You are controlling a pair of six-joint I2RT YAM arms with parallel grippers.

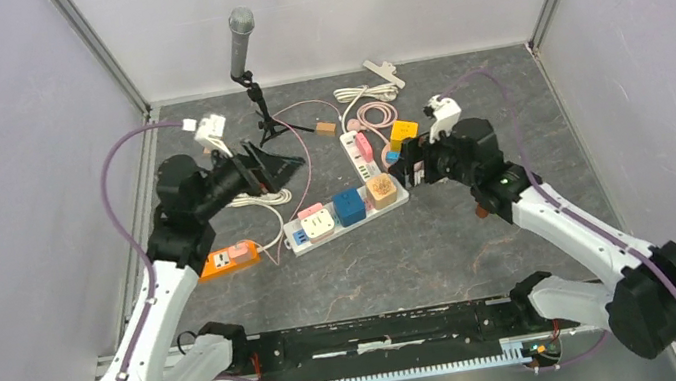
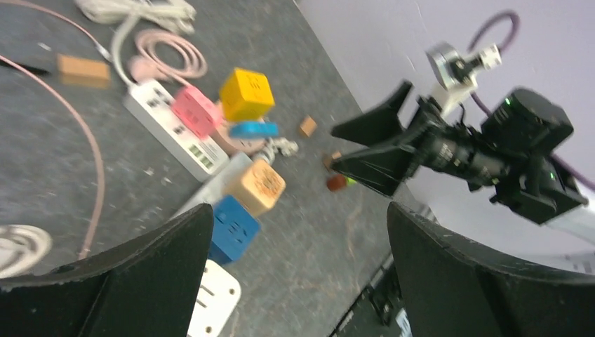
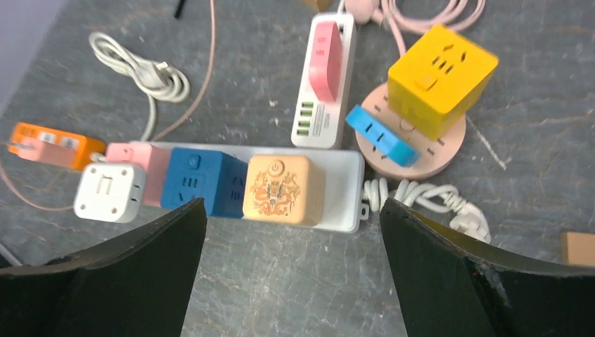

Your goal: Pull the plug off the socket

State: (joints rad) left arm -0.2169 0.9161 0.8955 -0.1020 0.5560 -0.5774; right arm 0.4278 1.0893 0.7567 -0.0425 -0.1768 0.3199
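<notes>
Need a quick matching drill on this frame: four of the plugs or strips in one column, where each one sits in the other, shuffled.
Column 1
1. yellow cube
2. tan cube
3. pink plug
4. orange strip

Column 2
a. on the long white strip, next to the blue cube
b. on the round pink base
c. on the white strip with green USB ports
d. lying apart, past the long white strip's left end in the top view

Pairs: 1-b, 2-a, 3-c, 4-d
</notes>
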